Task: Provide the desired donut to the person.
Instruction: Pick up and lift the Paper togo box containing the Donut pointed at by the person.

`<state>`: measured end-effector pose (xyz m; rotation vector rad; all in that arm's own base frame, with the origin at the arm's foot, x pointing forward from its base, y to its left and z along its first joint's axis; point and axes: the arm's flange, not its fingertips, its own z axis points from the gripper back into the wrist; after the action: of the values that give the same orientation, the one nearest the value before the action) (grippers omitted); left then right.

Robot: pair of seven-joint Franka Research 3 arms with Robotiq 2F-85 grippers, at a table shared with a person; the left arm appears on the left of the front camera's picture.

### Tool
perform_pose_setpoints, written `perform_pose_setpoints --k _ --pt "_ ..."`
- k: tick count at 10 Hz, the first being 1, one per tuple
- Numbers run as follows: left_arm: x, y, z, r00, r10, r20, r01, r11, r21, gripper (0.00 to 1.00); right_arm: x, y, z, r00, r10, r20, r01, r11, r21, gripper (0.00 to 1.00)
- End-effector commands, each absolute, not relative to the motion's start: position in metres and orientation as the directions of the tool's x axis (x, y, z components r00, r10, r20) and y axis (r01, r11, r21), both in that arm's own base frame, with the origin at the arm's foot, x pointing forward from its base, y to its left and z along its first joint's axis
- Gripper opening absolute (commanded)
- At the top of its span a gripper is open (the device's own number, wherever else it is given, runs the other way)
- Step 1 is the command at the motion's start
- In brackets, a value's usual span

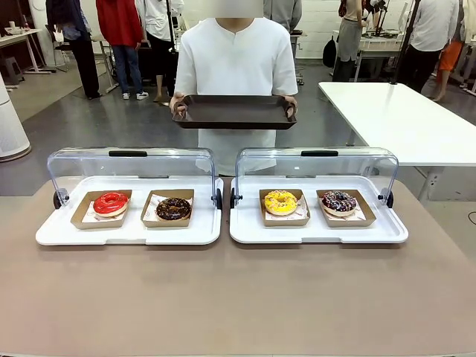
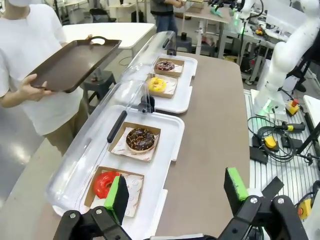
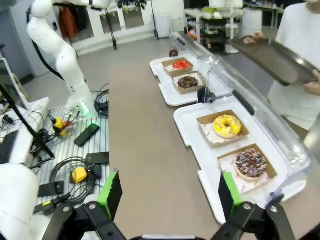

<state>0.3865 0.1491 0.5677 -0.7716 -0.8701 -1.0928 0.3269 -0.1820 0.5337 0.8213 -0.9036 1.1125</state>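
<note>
**Table:** long taupe-topped table (image 1: 223, 297) bearing two display cases side by side, near but not touching.

**Left case:** white rectangular plastic tray (image 1: 126, 236), its clear domed lid (image 1: 130, 160) swung up at the far edge. It holds a red-glazed ring donut (image 1: 111, 202) on the outer side and a chocolate-glazed ring donut (image 1: 173, 209) toward the middle, each in a brown cardboard boat.

**Right case:** matching white tray (image 1: 320, 236), lid (image 1: 316, 160) likewise raised. It holds a yellow-iced ring donut (image 1: 280, 201) toward the middle and a dark donut with pale sprinkles (image 1: 339, 201) on the outer side. Which donut is wanted cannot be told.

**Person:** the person (image 1: 236, 67) in a white shirt stands at the far side, both hands holding a dark brown serving tray (image 1: 234, 111) level, above and apart from the cases.

**Left gripper** (image 2: 176, 190)**:** jaws spread wide, nothing held, short of the left case.

**Right gripper** (image 3: 170, 192)**:** jaws spread wide, nothing held, above the table beside the right case.
</note>
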Motion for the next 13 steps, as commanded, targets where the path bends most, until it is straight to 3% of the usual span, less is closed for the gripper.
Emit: perform_pose_setpoints --k 1,2,13 --pt "0.380 0.147 0.562 0.232 -0.454 0.860 0.941 0.329 -0.080 1.00 0.327 -0.171 0.535 0.157 0.382 0.911 -0.972 0.223 0.074 1.00" --pt "0.386 0.149 0.568 0.215 -0.414 0.884 0.955 0.280 -0.101 1.00 0.327 -0.182 0.534 0.186 0.377 0.907 -0.965 0.243 0.097 1.00" --pt "0.386 0.149 0.568 0.215 -0.414 0.884 0.955 0.280 -0.101 1.00 0.327 -0.182 0.534 0.186 0.377 0.907 -0.965 0.243 0.097 1.00"
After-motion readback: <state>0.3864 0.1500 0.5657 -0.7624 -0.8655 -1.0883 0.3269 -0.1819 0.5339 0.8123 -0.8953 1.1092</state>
